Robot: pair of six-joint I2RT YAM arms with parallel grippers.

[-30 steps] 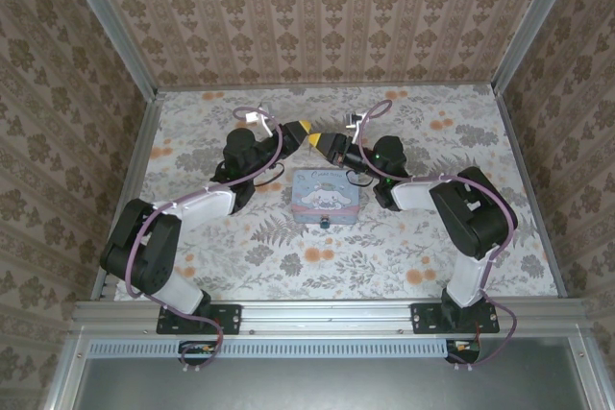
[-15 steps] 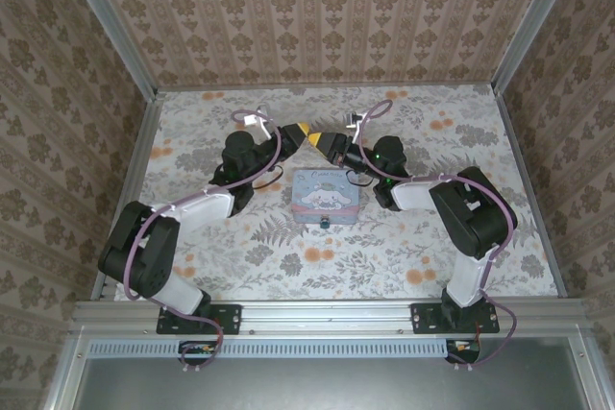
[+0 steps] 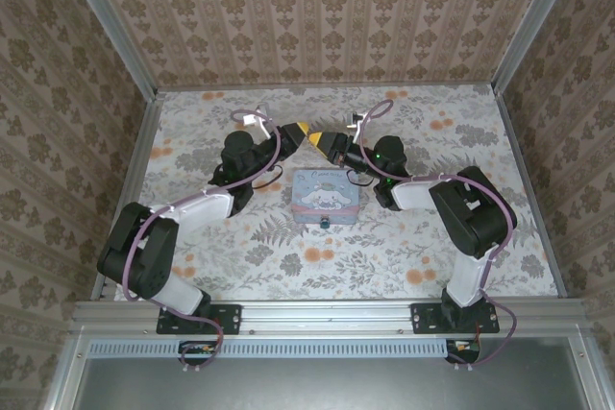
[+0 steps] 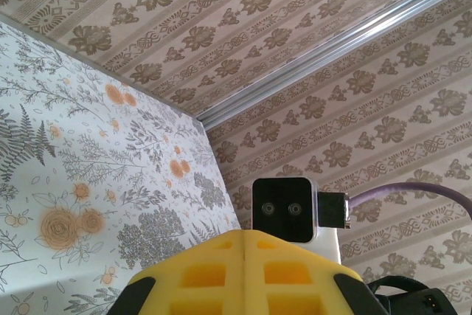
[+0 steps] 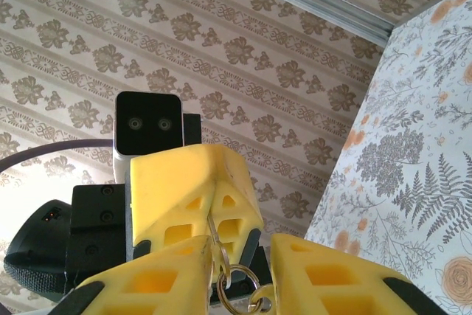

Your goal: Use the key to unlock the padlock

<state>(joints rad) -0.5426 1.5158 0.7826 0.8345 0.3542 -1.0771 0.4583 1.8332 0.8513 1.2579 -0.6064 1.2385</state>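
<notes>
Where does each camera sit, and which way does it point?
Top external: fixed above and behind the arms, looking down on the table; both whole arms show, left gripper and right gripper meeting beyond the pale blue tin.
Left wrist: on the left arm, looking across at the right arm; its own yellow jaws, closed, at the bottom.
Right wrist: on the right arm, looking back; its own jaws apart, a key ring hanging between.
Shared: each wrist view shows the other's lens: right wrist's camera, left wrist's camera.

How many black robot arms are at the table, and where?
2. The left black robot arm reaches in from the near left, the right black robot arm from the near right; both meet behind the pale blue rectangular tin.
</notes>
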